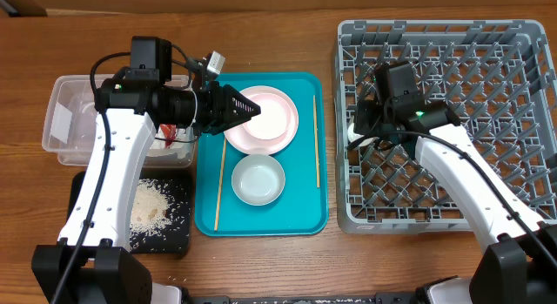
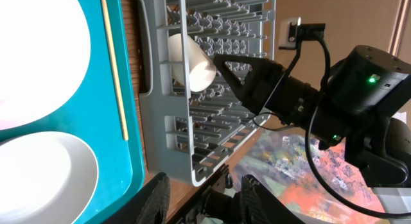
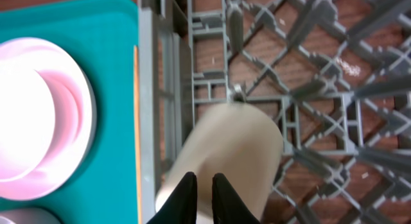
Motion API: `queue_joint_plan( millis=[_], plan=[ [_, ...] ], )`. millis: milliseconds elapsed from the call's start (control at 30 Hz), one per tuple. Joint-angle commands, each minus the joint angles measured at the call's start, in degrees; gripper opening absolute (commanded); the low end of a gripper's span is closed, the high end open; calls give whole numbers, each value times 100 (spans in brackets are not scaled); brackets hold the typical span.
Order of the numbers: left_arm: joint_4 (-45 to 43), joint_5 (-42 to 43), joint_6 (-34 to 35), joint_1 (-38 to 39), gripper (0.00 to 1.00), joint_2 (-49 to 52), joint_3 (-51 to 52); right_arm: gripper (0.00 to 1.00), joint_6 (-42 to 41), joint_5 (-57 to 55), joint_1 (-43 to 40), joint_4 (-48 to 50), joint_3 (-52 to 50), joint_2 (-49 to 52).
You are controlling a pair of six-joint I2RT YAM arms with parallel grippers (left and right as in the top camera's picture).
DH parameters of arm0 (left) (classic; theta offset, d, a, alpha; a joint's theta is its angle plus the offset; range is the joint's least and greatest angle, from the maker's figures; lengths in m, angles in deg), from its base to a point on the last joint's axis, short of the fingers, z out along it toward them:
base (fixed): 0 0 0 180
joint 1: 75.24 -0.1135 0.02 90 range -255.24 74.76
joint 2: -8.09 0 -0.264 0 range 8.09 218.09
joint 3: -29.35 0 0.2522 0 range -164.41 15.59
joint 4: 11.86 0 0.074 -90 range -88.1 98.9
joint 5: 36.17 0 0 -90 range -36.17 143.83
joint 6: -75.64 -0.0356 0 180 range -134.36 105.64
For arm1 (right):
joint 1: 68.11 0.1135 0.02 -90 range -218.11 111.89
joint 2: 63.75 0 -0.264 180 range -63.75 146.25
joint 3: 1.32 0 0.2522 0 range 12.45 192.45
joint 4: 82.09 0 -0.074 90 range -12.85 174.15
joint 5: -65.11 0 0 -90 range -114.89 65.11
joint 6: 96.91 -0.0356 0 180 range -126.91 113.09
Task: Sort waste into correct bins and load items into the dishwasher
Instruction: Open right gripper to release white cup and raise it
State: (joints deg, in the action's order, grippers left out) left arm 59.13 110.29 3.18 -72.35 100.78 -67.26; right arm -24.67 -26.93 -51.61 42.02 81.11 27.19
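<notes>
The big grey plastic rack (image 1: 487,43), a square grid of upright pegs, fills the 3 o'clock side of the table. One small white cup (image 3: 237,147), smooth and tapered, lies on its side just inside the rack's 9 o'clock wall. The right gripper (image 3: 204,179) is right on it. Its two black fingers are nearly together with only a thin slit between them, and honestly I can't tell if they're pinching the cup wall or not.

In the middle sits a glossy teal tray (image 1: 300,199) with rounded corners. On it I count one round pink plate (image 1: 283,143) with one pink bowl (image 1: 274,117) sitting on it at 12 o'clock, and one pale grey-green bowl (image 1: 258,179) at 6. There are also two thin wooden chopsticks: one (image 1: 220,182) along the 9 o'clock edge and one (image 1: 316,138) along the 3 o'clock edge.

The left gripper (image 2: 204,179) hangs over the plate, fingers spread apart with nothing between them.

Out at 9 o'clock there's a clear plastic tub (image 1: 70,95), and at 7 o'clock a flat black tray (image 1: 178,234) with a loose pile of white rice (image 1: 148,208) on it.
</notes>
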Motion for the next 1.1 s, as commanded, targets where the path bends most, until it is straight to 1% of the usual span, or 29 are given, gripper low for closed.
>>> queue_joint_plan(
  millis=[0, 100, 233, 333, 400, 767, 967, 1067],
  plan=[
    [0, -291, -127, 22, 39, -50, -11, 15, 44, 205, -11, 15, -28, 44],
    [72, -463, -129, 24, 40, -50, -11, 22, 306, 658, -13, 109, -28, 44],
    [199, -619, -129, 24, 40, -50, -11, 25, 299, 1016, -11, 83, -28, 44],
    [282, -798, -127, 24, 40, -50, -11, 29, 302, 1252, -11, 20, -28, 44],
    [356, -911, -129, 24, 39, -50, -11, 29, 299, 1266, -11, -131, -31, 44],
    [444, -914, -129, 24, 39, -50, -11, 29, 295, 1266, 136, -1331, -39, 48],
    [450, -909, -129, 24, 39, -50, -11, 30, 289, 1268, 422, -1532, -42, 48],
    [503, -911, -129, 24, 39, -50, -11, 34, 291, 1261, 623, -1585, -46, 48]
  ],
)
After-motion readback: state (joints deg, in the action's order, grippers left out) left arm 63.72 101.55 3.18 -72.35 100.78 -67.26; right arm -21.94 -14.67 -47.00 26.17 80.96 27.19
